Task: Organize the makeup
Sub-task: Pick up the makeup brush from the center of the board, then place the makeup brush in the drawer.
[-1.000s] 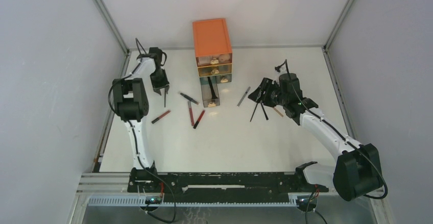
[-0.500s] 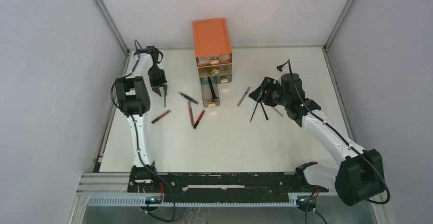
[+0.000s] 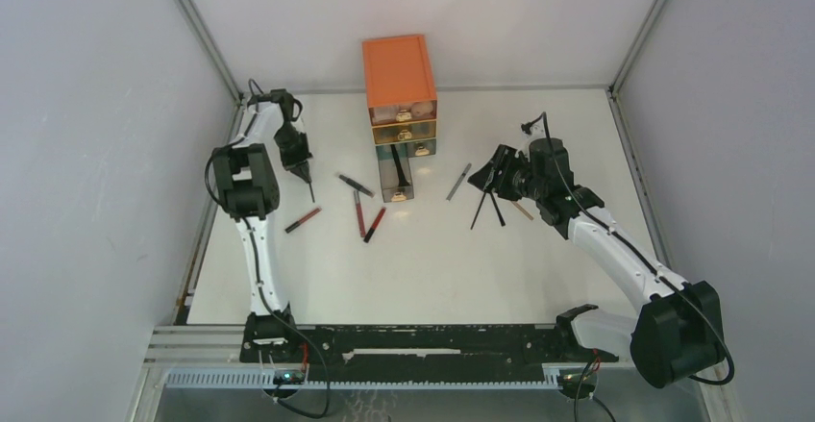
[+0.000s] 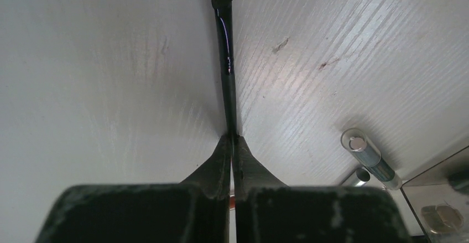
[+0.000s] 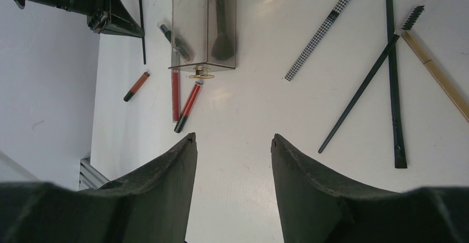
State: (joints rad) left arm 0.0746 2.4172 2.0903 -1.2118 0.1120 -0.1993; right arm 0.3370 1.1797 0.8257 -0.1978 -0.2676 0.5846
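Observation:
My left gripper point(image 3: 301, 174) is shut on the middle of a thin black brush point(image 4: 225, 60) that lies on the white table left of the orange chest; the right wrist view also shows this brush point(image 5: 142, 30). My right gripper point(image 5: 233, 138) is open and empty, held above the table near two crossed black brushes point(image 5: 359, 93) point(image 3: 487, 208), a checkered pencil point(image 5: 322, 30) and a gold-handled brush point(image 5: 437, 77). Two red pencils point(image 3: 358, 212) point(image 3: 375, 223), an orange-and-black pencil point(image 3: 303, 218) and a black-and-silver stick point(image 3: 356, 185) lie between the arms.
The orange four-drawer chest point(image 3: 399, 71) stands at the back centre. Its clear bottom drawer point(image 3: 396, 177) is pulled out, with a dark brush inside point(image 5: 221, 16). Grey walls enclose the table on three sides. A silver-capped tube point(image 4: 369, 157) lies near my left fingers.
My left gripper has come down a little toward the thin black brush and shut on its middle. The right arm has barely shifted.

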